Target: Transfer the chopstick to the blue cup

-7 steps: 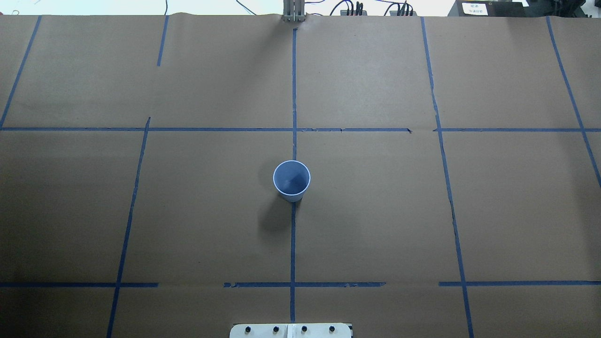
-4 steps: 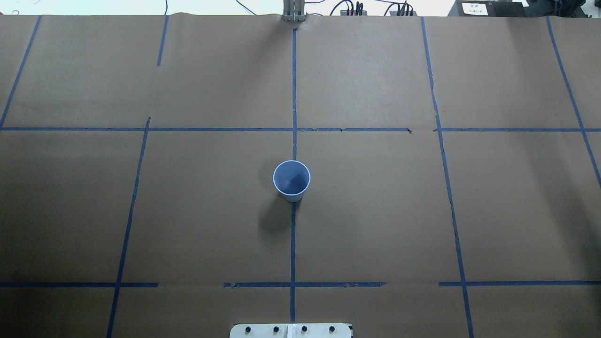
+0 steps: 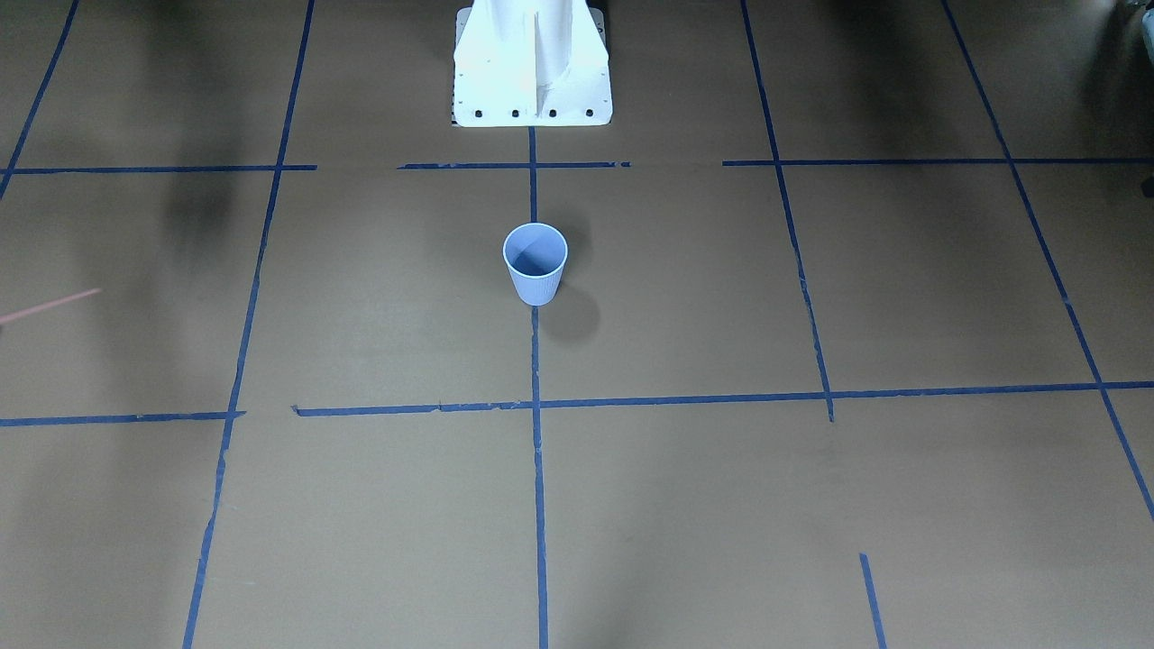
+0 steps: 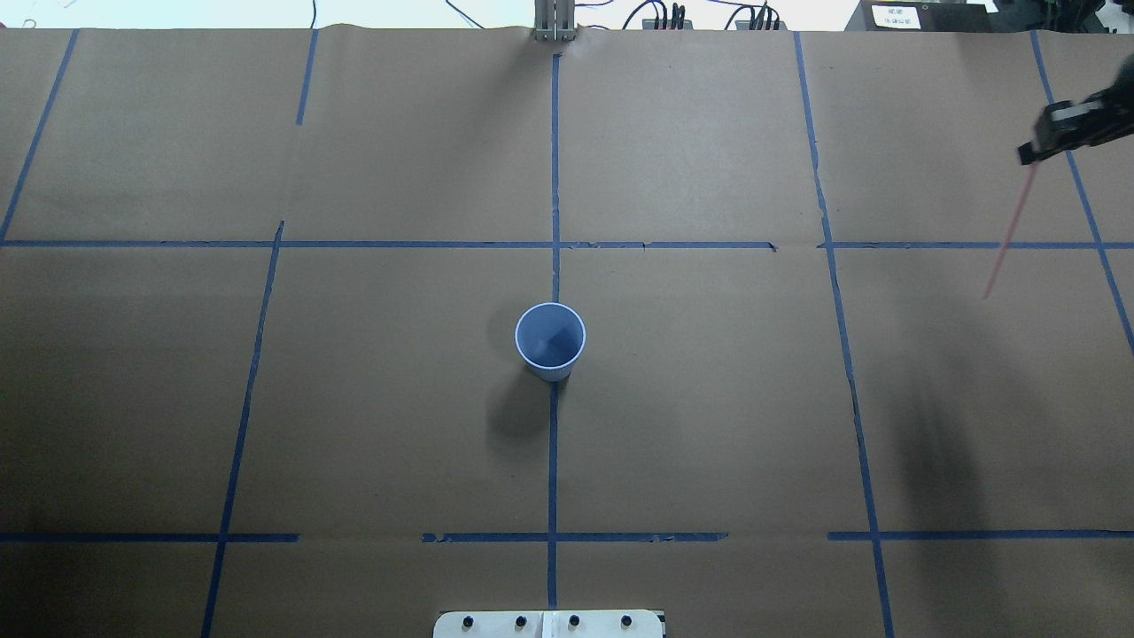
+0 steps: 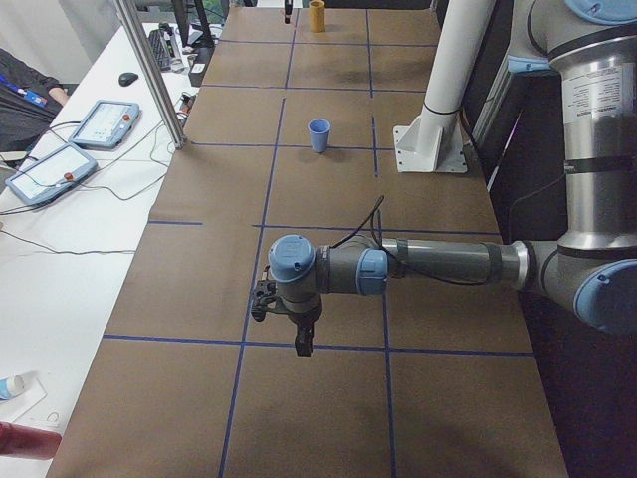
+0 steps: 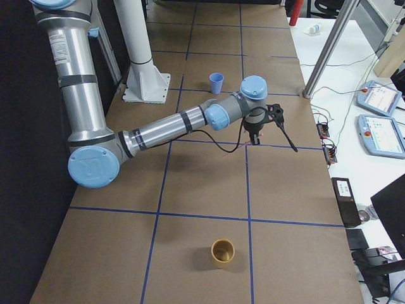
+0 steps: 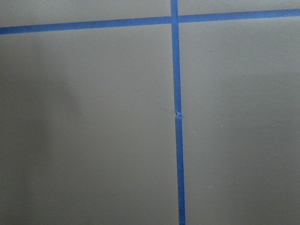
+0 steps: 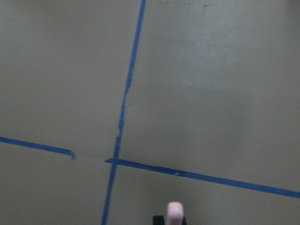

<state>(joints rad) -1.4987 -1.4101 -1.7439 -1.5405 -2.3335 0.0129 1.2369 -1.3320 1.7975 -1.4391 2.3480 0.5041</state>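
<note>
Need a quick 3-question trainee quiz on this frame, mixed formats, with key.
1. True or false: the chopstick is already inside the blue cup.
2. Which pincer holds the chopstick? A) left B) right C) neither
3. Short answer: how many cups show across all views?

Key
1. False. The blue cup is upright and empty. The chopstick hangs in the air, well off toward the robot's right.
2. B. The right pincer grips its upper end.
3. Two: the blue cup and a tan cup at the robot's right end.
</note>
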